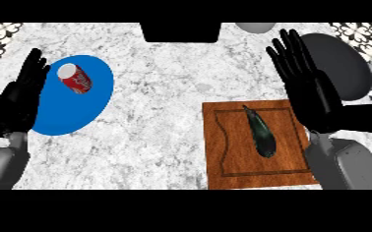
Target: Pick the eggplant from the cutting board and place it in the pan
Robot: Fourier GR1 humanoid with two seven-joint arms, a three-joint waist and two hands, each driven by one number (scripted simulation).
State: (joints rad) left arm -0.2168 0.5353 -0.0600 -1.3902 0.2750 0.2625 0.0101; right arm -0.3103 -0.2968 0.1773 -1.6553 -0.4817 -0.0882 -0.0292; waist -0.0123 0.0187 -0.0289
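Note:
A dark green-black eggplant [260, 131] lies lengthwise on the wooden cutting board [229, 152] at the lower right. The dark grey pan [347, 66] sits at the right edge, beyond the board. My right hand [309, 86] is open with straight fingers pointing away, hovering between the eggplant and the pan, over the board's right side. It holds nothing. My left hand [22, 96] rests open at the left edge, fingers up.
A blue plate [69, 110] at the left carries a red soda can [76, 78] standing on it. A black block [180, 31] sits at the counter's far edge, with a grey rounded object [256, 27] beside it. The counter is white marble.

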